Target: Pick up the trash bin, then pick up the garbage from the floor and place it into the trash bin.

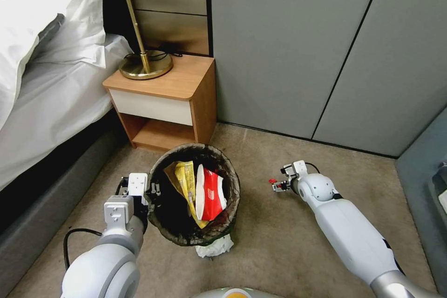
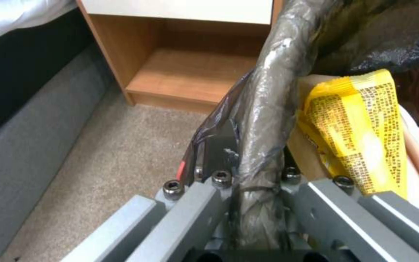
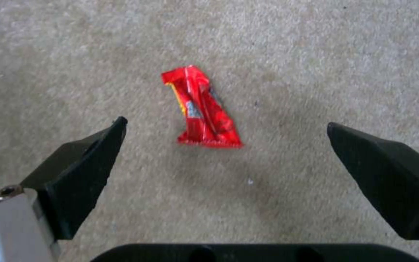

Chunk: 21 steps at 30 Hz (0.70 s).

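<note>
On the beige carpet [image 1: 279,242] of a bedroom corner, there's a wooden nightstand [image 1: 167,98] with a brass lamp [image 1: 142,56] on top, a bed [image 1: 42,79] with white sheets off to the robot's left, and grey wall panels [image 1: 302,46] behind. The trash bin [image 1: 233,181] sits in front of the nightstand, lined with a crinkly dark bag folded over the rim, and it's already got stuff in it: a yellow wrapper [image 1: 186,177], a crushed red-and-white cup [image 1: 210,193] and some brown paper tucked behind. A crumpled bit of white paper [image 1: 215,247] lies on the carpet touching the bin's near side. The left pincer [image 1: 150,193] is pinching the bin's rim on the robot's left side; in the left wrist view you can see the bagged rim [image 2: 263,120] running right between the jaws, one finger outside and one inside the bin, with the yellow wrapper [image 2: 360,127] just beside it. The right pincer [image 1: 275,186] is out to the right of the bin, low over the carpet, jaws spread wide. In the right wrist view a small red wrapper [image 3: 202,109] lies flat on the carpet between and a little past the two black fingertips [image 3: 98,153], not touching either one
</note>
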### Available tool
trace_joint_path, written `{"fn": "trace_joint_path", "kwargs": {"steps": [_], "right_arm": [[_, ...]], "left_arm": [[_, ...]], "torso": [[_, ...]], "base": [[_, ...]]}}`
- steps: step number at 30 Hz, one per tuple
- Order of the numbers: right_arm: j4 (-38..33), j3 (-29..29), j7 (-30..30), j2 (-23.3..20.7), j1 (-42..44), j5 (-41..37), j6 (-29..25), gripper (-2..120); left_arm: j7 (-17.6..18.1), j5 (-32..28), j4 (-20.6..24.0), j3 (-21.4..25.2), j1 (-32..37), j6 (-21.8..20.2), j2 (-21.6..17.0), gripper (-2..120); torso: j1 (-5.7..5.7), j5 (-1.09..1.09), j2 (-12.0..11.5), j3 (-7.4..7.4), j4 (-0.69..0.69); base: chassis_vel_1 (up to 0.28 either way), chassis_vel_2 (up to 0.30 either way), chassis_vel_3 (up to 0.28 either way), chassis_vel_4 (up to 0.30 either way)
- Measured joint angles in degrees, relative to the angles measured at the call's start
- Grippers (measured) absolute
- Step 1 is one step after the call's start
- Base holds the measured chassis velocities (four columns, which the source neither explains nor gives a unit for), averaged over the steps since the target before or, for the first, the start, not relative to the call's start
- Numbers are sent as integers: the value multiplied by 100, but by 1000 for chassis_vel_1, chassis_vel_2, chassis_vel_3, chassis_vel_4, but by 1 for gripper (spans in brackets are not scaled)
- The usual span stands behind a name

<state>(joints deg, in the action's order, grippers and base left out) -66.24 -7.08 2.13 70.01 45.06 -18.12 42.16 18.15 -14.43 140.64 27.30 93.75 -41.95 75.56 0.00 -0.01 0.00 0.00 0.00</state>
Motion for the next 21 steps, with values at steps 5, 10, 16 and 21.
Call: {"fn": "trace_joint_path", "kwargs": {"steps": [5, 10, 16, 21], "right_arm": [[402, -4, 34, 155, -250, 22, -1, 100], [649, 43, 81, 242, -440, 84, -9, 100], [963, 89, 121, 355, -670, 162, -49, 100], [1350, 94, 200, 481, -848, 354, -151, 100]], "left_arm": [[-8, 4, -11, 2, 1, 6, -7, 0], [-15, 5, -18, 3, 6, 11, -12, 0], [-17, 8, -37, -3, -7, 15, -7, 0], [-24, 8, -55, -3, -19, 19, -12, 0]], "torso": [[0, 0, 0, 0, 0], [0, 0, 0, 0, 0], [0, 0, 0, 0, 1], [0, 0, 0, 0, 1]], "base": [[0, 0, 0, 0], [0, 0, 0, 0], [0, 0, 0, 0], [0, 0, 0, 0]]}}
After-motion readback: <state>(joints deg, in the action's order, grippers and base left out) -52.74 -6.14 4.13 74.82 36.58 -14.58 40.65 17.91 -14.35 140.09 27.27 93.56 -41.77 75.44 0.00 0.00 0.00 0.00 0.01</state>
